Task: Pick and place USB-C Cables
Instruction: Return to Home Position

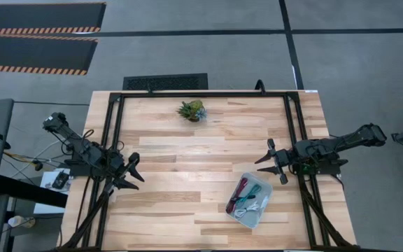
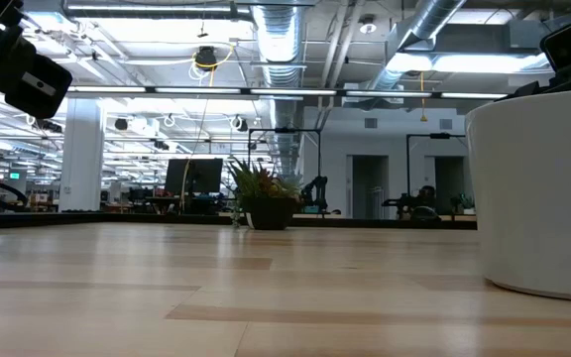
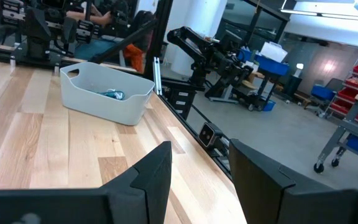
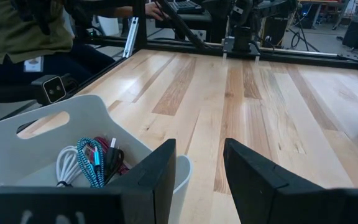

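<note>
The pale blue tray (image 1: 250,218) sits near the table's near right corner. Inside it lie the bundled USB-C cables: maroon-red (image 1: 240,190), teal-blue (image 1: 255,192) and white (image 1: 247,210) show from above; in the right wrist view I see white (image 4: 67,165), teal-blue (image 4: 93,162) and a black one (image 4: 115,160). My left gripper (image 1: 133,171) hovers open at the table's left edge, far from the tray. My right gripper (image 1: 271,162) hovers open just beyond the tray's far end, touching nothing.
A small green spiky plant (image 1: 192,110) stands at the table's far middle. The black frame rails (image 1: 289,119) run along the left, right and far sides. A person in a green top (image 4: 23,31) sits beyond the table's near edge. Bare wood (image 1: 187,161) lies between the arms.
</note>
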Robot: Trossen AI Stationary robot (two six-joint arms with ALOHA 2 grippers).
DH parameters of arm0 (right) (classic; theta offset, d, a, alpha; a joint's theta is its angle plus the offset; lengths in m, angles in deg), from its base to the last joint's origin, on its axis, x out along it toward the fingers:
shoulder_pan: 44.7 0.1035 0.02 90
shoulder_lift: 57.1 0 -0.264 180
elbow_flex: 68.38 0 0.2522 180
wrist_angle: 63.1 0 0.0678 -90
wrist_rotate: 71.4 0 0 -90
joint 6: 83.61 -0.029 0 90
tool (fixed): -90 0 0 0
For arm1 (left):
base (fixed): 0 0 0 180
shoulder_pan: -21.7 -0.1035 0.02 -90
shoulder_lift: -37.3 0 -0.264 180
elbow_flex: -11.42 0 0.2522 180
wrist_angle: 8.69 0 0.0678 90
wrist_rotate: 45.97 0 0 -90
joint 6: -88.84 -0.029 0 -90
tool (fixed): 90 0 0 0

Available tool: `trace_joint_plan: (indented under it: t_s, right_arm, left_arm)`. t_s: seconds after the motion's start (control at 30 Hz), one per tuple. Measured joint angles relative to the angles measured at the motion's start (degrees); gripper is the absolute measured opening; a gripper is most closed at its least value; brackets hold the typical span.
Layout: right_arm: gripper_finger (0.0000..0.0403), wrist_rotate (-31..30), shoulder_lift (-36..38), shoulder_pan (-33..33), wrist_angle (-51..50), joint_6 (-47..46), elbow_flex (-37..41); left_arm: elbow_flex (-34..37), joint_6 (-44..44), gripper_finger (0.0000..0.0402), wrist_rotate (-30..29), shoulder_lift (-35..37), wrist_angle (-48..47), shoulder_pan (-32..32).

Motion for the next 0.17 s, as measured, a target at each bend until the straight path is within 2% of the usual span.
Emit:
trace_joint_plan:
  t_s: [0.17]
  right_arm:
    - [0.0161, 0.0, 0.0, 0.0, 0.0, 0.0, 0.0]
  left_arm:
    - [0.0, 0.0, 0.0146, 0.0, 0.0, 0.0, 0.0]
